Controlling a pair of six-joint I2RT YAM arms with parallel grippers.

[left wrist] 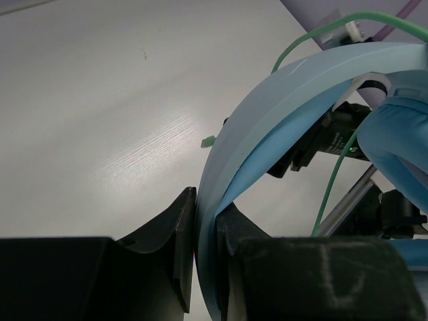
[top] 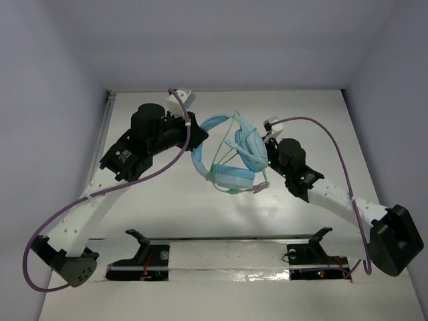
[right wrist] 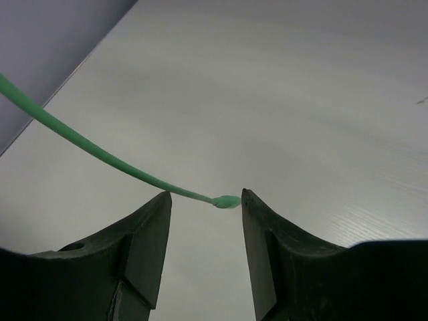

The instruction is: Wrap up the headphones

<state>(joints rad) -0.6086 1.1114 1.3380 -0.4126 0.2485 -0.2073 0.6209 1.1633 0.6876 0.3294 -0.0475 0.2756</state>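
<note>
Cable stage of wrap: L pincer (left wrist: 204,234) clamped on headband (left wrist: 267,114) of headphones (top: 227,157), over worktop (top: 174,207) centre btw arms; R pincer (right wrist: 204,200) apart, cable (right wrist: 100,155) tip inside gap; next prob needs closing on it & winding round band

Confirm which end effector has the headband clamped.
The left end effector: its jaws pinch the blue headband. The right end effector is open, green cable tip between its jaws.

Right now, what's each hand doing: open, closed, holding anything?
Left hand: closed on the headphones, at the headband.
Right hand: open, the green cable end between its fingers, ungripped.
</note>
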